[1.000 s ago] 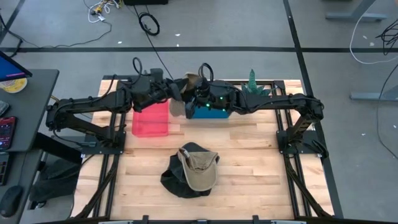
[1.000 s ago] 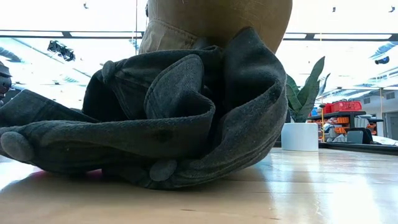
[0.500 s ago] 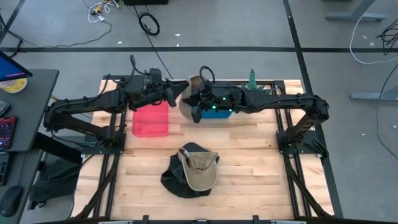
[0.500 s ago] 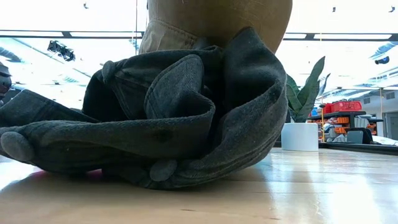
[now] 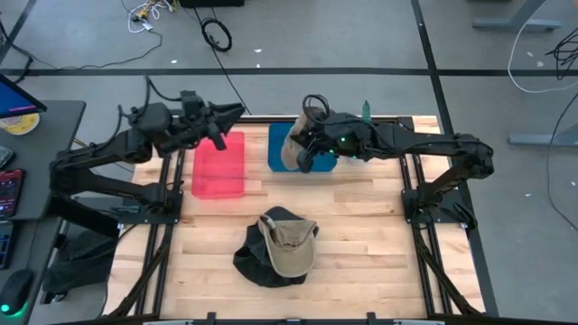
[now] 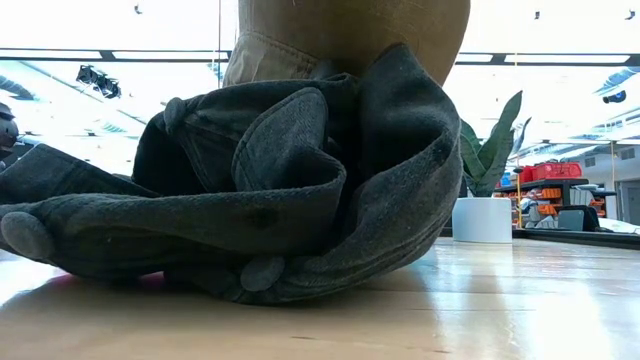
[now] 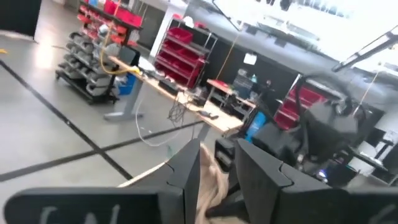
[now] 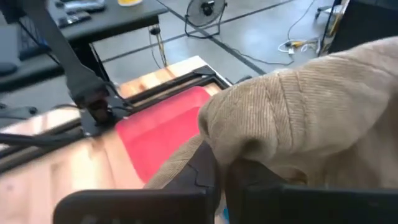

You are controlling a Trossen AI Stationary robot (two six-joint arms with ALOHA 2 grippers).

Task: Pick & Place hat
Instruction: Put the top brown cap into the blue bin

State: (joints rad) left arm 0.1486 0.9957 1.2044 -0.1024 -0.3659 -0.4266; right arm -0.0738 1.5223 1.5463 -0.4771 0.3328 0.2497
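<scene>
A tan corduroy hat (image 5: 292, 144) hangs over the blue bin (image 5: 275, 153) at the far side of the table, with my right gripper (image 5: 303, 155) shut on it. My left gripper (image 5: 237, 112) stands open and apart from the hat, above the far edge of the red bin (image 5: 219, 168). In the left wrist view the hat (image 7: 209, 182) shows beyond the gap between my fingers. A second tan cap (image 5: 287, 244) lies on a crumpled dark hat (image 5: 257, 262) at the table's middle, and this pile (image 6: 260, 190) fills the low view. My right gripper pinches a bunched fold of the tan hat's cloth (image 8: 249, 149) between its two fingers (image 8: 202, 171). It comes from the table's right side, slanting down. The rest of the hat bulges over and beside the fingers, lifted clear above the blue bin.
The red and blue bins stand side by side at the far edge. A small green plant (image 5: 366, 117) stands to the right of the blue bin, and a white pot (image 6: 482, 218) with a plant shows in the low view. Bare wood lies right of the hat pile.
My left gripper has let go of the tan hat and drawn back toward the table's left, rising a little. My right gripper has carried the hat toward the table's right, from between the bins to above the blue bin. The pile has stayed still.
</scene>
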